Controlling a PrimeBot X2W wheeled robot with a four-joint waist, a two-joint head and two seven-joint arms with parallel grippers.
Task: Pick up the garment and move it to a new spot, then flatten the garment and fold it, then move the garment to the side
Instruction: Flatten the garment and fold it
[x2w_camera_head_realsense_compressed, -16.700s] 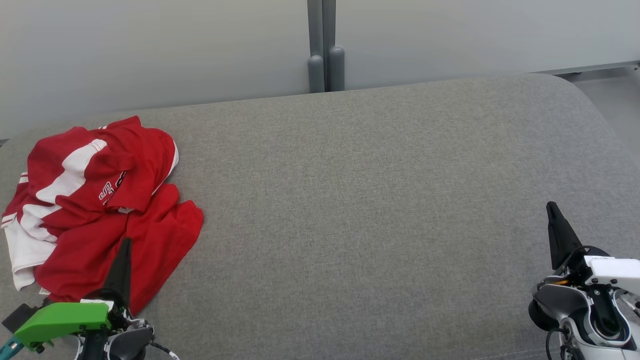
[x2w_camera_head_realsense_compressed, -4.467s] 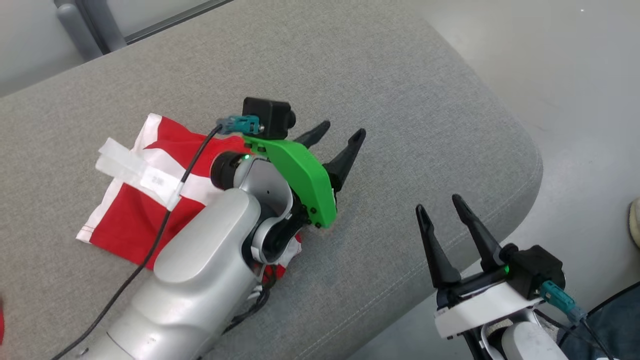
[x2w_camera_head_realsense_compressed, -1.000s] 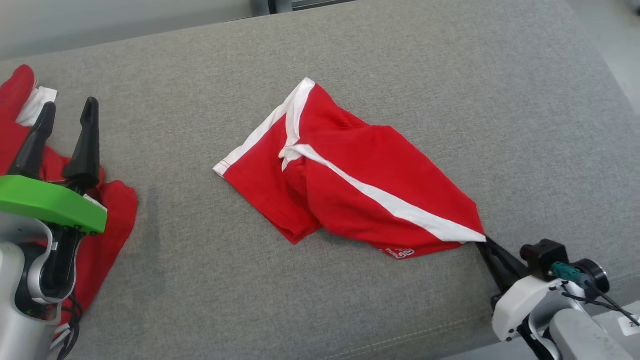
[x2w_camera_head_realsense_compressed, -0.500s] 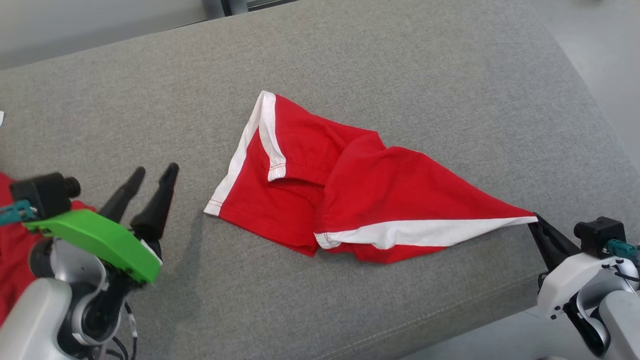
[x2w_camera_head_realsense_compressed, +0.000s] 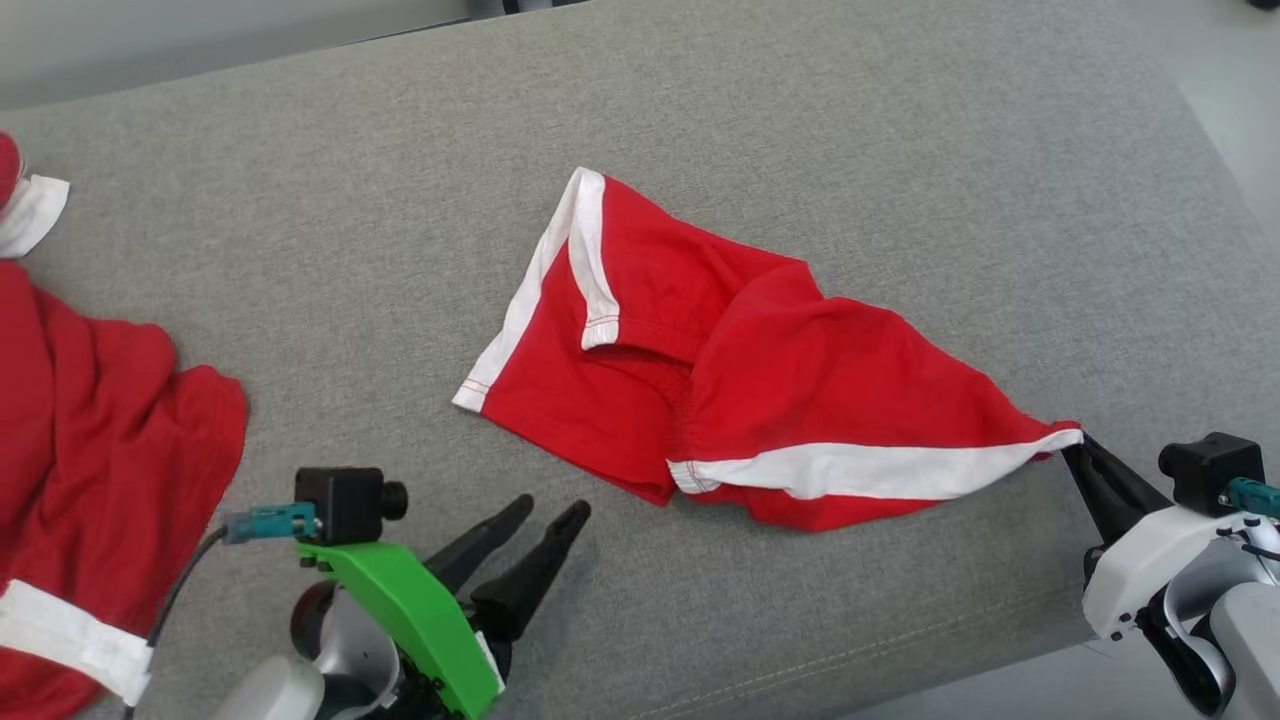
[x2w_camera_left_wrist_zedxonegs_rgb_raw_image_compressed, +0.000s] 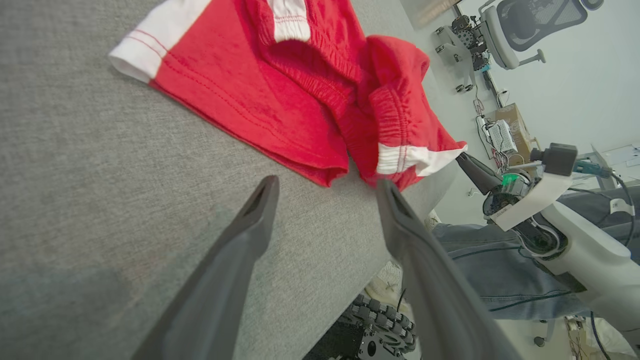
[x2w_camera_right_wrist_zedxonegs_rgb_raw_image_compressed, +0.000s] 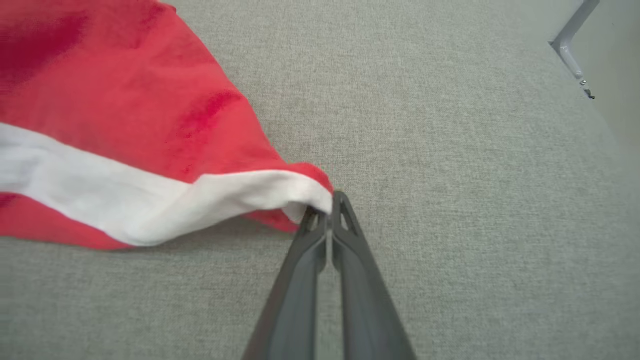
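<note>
Nearest me, my left end effector hangs low over the grey fabric-covered counter. Its two fingers are spread apart and hold nothing, and they point toward the near hem of the red garment. My right end effector is pinched together on the garment's right corner, at its white band, close to the counter's front edge. The garment lies rumpled mid-counter, drawn out toward that corner. At the far left lies a second red cloth.
</note>
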